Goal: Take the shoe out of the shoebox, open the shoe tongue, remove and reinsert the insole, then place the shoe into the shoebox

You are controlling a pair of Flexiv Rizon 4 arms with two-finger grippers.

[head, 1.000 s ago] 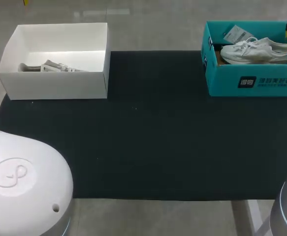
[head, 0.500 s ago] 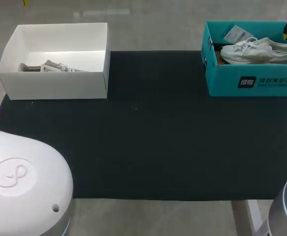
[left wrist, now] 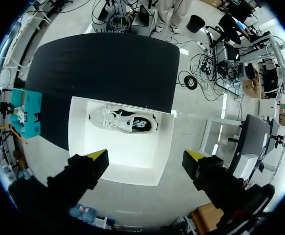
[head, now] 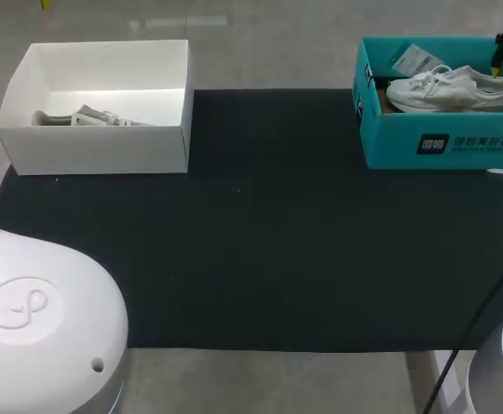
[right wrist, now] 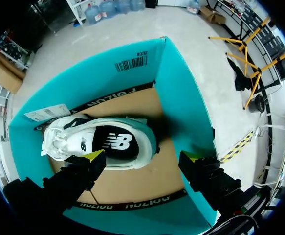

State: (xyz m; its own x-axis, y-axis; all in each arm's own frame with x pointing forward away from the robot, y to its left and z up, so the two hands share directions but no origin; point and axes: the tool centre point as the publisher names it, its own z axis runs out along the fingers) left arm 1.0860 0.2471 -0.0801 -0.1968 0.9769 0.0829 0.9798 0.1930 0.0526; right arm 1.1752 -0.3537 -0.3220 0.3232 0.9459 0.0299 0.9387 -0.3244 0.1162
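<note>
A white shoe [head: 451, 89] sits upright in the teal shoebox [head: 441, 145] at the table's far right. In the right wrist view my right gripper [right wrist: 142, 157] hangs open above that shoebox [right wrist: 181, 98], with the heel of the shoe [right wrist: 103, 142] under one finger. The head view shows only one yellow fingertip [head: 496, 60], above the shoe's heel end. My left gripper [left wrist: 146, 157] is open, high over a white box [left wrist: 81, 147] with a second white shoe [left wrist: 122, 121] inside. This gripper is out of the head view.
The white box [head: 96, 142] stands at the far left of the black mat [head: 260, 250], its shoe [head: 91, 116] low inside. A paper tag [head: 415, 59] lies in the teal shoebox beside the shoe. My arms' white bases [head: 44, 319] fill the near corners.
My right gripper's yellow fingertip has moved a little leftward and down over the teal shoebox. The arm's base at the lower right has shifted. The boxes and shoes have not moved.
</note>
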